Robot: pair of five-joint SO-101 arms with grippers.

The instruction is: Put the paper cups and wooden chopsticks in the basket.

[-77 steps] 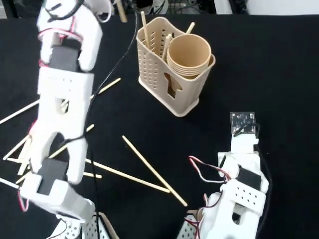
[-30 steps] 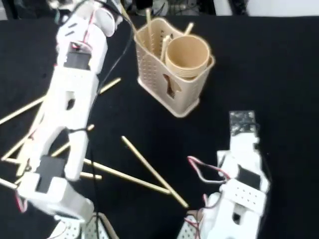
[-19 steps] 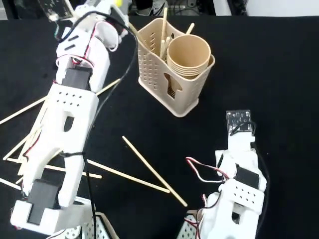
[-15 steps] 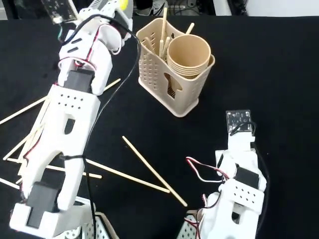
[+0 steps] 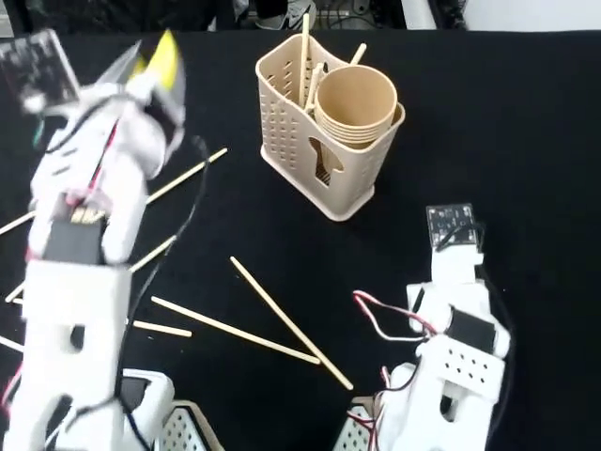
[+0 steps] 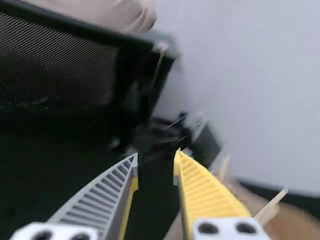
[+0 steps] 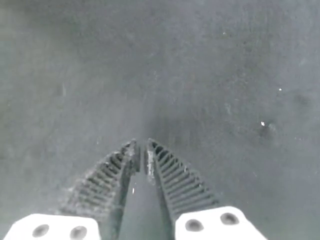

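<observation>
The beige slotted basket (image 5: pixel 319 141) stands at the back of the black table with a stack of paper cups (image 5: pixel 357 99) inside it. Beside the cups, wooden chopsticks (image 5: pixel 304 47) stick up out of it. Several loose chopsticks lie on the cloth, such as a long one (image 5: pixel 291 324) in the middle and one (image 5: pixel 188 174) near the left arm. My left gripper (image 5: pixel 146 54) (image 6: pixel 156 157) is raised to the left of the basket, open and holding nothing. My right gripper (image 7: pixel 141 146) points down at bare black cloth, shut on nothing.
The right arm (image 5: pixel 455 338) sits folded at the front right, away from the chopsticks. More chopsticks (image 5: pixel 160 329) lie at the front left beside the left arm's base. A blurred basket edge (image 6: pixel 280 220) shows in the left wrist view.
The left arm brought a chopstick to the basket and let it go; it now stands in the basket. The arm has since swung back to the left. The right arm stayed still.
</observation>
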